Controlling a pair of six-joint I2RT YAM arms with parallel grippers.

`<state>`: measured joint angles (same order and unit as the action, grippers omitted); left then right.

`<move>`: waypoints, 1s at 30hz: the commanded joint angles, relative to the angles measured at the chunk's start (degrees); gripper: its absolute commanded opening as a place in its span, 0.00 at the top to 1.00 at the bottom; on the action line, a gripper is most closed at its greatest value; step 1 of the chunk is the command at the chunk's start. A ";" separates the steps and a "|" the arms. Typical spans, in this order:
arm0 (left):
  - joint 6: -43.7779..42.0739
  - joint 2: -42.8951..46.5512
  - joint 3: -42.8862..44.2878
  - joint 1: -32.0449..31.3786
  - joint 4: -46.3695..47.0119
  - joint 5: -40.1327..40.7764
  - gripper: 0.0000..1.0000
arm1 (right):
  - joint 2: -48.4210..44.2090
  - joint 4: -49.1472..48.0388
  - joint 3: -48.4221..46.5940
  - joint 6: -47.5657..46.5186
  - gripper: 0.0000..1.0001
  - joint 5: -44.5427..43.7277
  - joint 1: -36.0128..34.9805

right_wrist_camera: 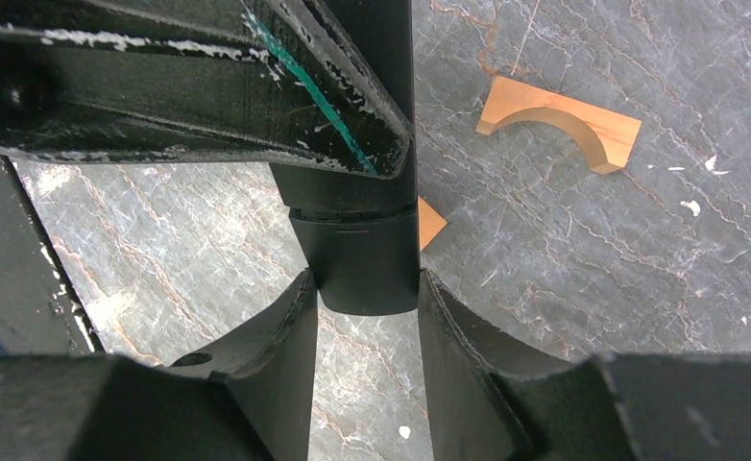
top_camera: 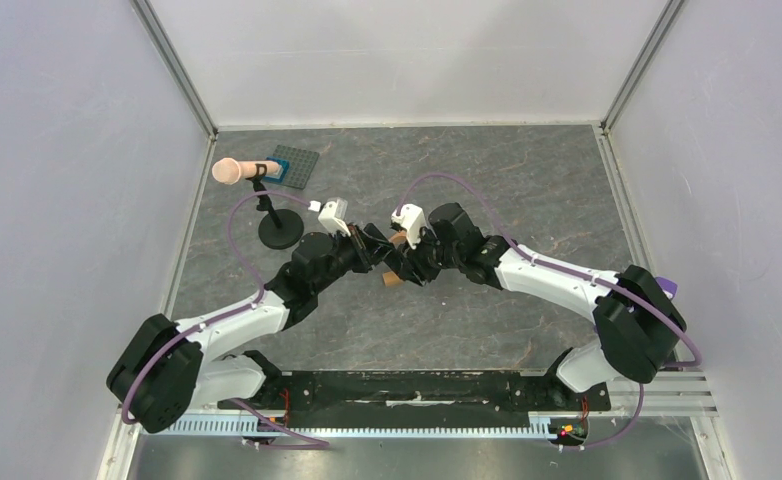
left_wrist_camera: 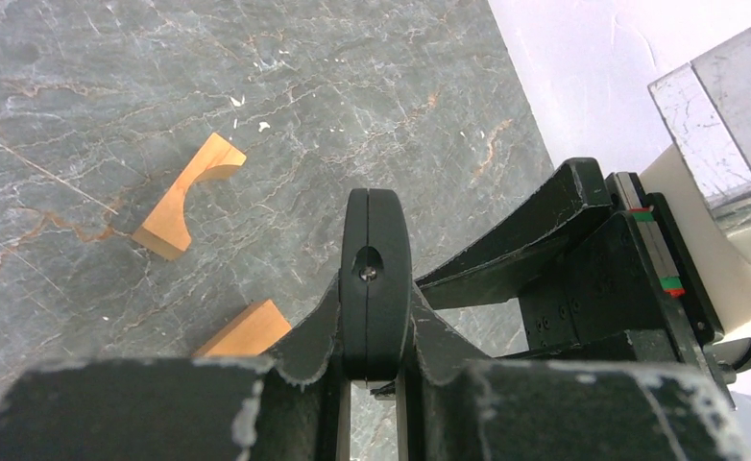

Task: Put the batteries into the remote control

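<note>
Left claw (left_wrist_camera: 374,288) and right claw (right_wrist_camera: 365,288) clamp the remote control (left_wrist_camera: 375,230) over a white-walled marbled table (top_camera: 527,190).

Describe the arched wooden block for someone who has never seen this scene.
On the grey marbled table, in the left wrist view, lie two orange wooden pieces. The arched block is the farther one, with a half-round notch; its neighbour shows only straight edges.

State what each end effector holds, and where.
Both hold the remote control: the right end effector grips one end across its width; the left end effector clamps its flat faces further along.
</note>
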<state>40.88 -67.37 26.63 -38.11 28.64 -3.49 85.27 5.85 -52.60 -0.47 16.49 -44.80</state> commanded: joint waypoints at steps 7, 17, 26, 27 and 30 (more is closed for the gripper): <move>11.89 3.40 5.00 -0.83 3.86 -6.41 0.98 | -0.37 -1.01 -2.55 4.95 0.64 -0.09 -0.51; 8.80 3.41 5.20 -0.83 5.80 -14.51 0.98 | -0.13 -0.57 -4.39 4.30 0.74 3.55 -0.56; 7.33 0.95 5.13 -0.83 10.78 -20.80 0.98 | 1.13 -0.22 -7.42 4.92 0.79 2.58 -0.51; 7.28 0.75 5.18 -0.83 11.01 -21.14 0.98 | 1.24 -0.41 -7.63 5.18 0.80 2.22 -0.55; 7.28 0.23 5.23 -0.83 11.23 -21.81 0.98 | 0.86 -1.94 -7.48 6.22 0.81 0.92 -0.58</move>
<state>44.05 -67.57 27.77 -36.86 26.87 -11.00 85.23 14.61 -56.71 3.95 18.26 -44.77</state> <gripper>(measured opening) 0.206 0.405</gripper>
